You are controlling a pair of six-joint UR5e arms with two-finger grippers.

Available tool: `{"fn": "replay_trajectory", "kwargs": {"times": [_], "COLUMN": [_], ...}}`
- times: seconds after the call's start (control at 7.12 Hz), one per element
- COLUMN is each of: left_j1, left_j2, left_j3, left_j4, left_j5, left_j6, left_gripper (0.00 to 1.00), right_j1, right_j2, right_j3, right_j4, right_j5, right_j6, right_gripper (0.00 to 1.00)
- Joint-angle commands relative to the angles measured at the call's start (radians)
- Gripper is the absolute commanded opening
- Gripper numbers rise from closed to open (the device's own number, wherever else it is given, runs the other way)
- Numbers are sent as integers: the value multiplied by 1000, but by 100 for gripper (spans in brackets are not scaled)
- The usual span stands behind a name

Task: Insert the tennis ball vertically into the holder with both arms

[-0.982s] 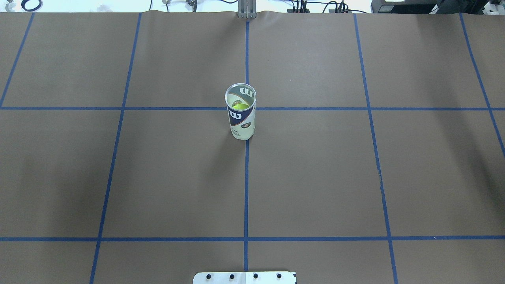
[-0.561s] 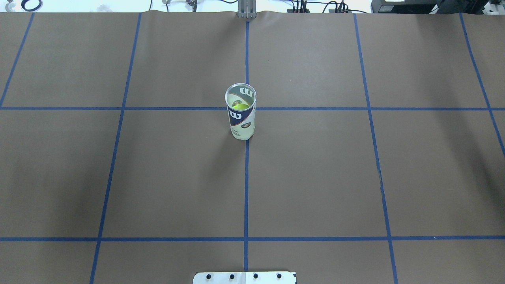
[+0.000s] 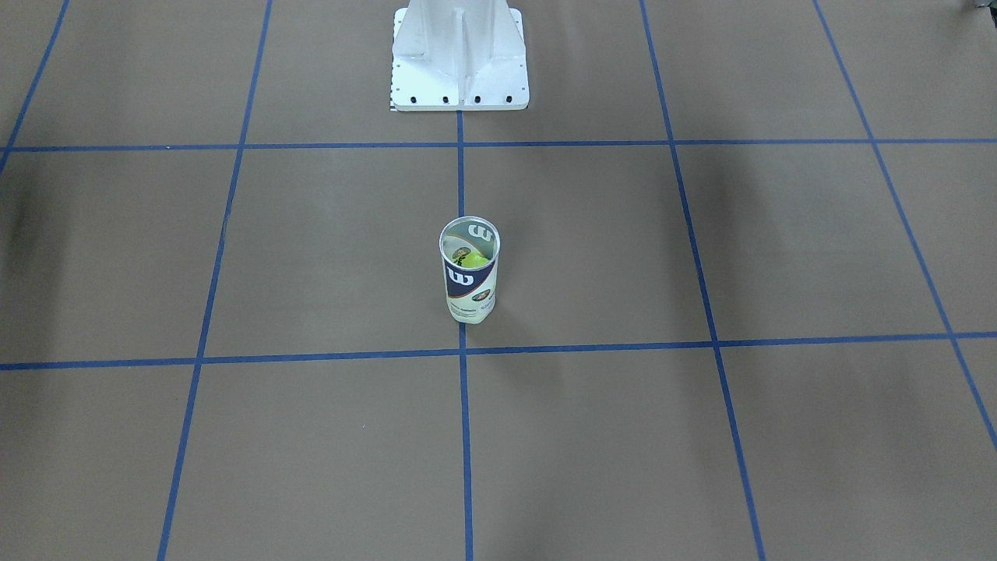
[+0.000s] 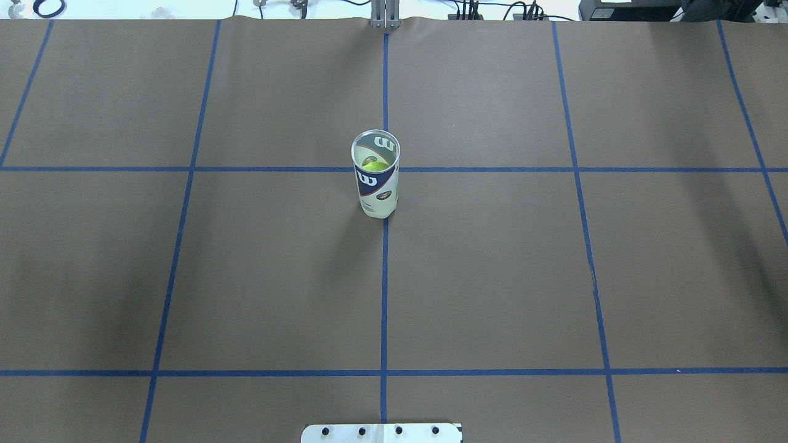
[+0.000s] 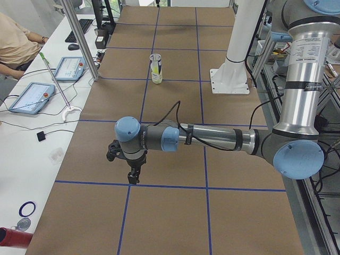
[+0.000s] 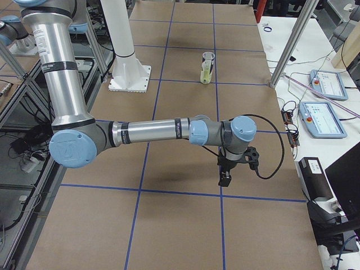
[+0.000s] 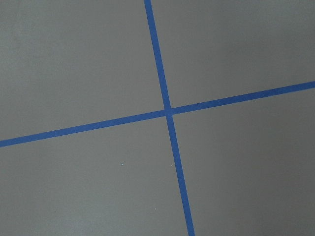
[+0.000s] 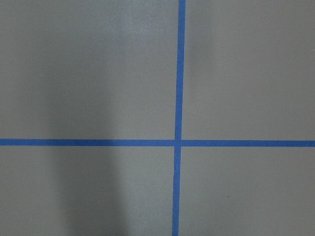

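The holder (image 4: 376, 187) stands upright with its mouth open at the middle of the table, on the blue centre line; it also shows in the front view (image 3: 469, 284) and, small, in both side views (image 5: 155, 69) (image 6: 207, 68). A yellow-green tennis ball (image 4: 373, 165) sits inside it (image 3: 472, 258). Both arms are stretched out over the table's ends, far from the holder. The left gripper (image 5: 133, 175) and the right gripper (image 6: 225, 179) point down; I cannot tell whether they are open or shut. Both wrist views show only brown paper and a blue tape cross.
The white pedestal base (image 3: 459, 70) stands at the robot's side of the table (image 4: 381, 433). Aluminium posts (image 5: 79, 40) (image 6: 292, 45) rise at the far edge. Tablets (image 5: 32, 98) (image 6: 323, 118) and cables lie on side tables. A person (image 5: 16, 40) sits at the left end.
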State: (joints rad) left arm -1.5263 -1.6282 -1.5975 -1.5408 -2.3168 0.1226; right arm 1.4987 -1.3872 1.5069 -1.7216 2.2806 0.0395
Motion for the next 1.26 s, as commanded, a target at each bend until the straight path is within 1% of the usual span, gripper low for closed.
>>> {"fn": "replay_trajectory", "kwargs": {"times": [0.0, 0.28, 0.56, 0.84, 0.98, 1.12], "left_j1": [0, 0, 0, 2, 2, 2], "left_j2": [2, 10, 11, 27, 27, 27], "left_j3": [5, 4, 4, 1, -2, -2], "left_j4": [-1, -1, -1, -2, -1, -1], "left_j5": [0, 0, 0, -1, -1, -1], "left_j6": [0, -1, 0, 2, 2, 0], "left_gripper": [100, 100, 100, 100, 100, 100], "right_j1": [0, -2, -11, -31, -38, -47], "right_j2": [-10, -29, -26, -18, -4, -7], "right_j3": [-8, -4, -17, -8, -10, -16], "right_j4": [-1, 1, 1, 2, 10, 51], "right_j5": [2, -7, -18, -16, -16, -18], "right_j6": [-3, -13, -6, -3, -7, -3], "right_gripper": [100, 100, 100, 100, 100, 100]}}
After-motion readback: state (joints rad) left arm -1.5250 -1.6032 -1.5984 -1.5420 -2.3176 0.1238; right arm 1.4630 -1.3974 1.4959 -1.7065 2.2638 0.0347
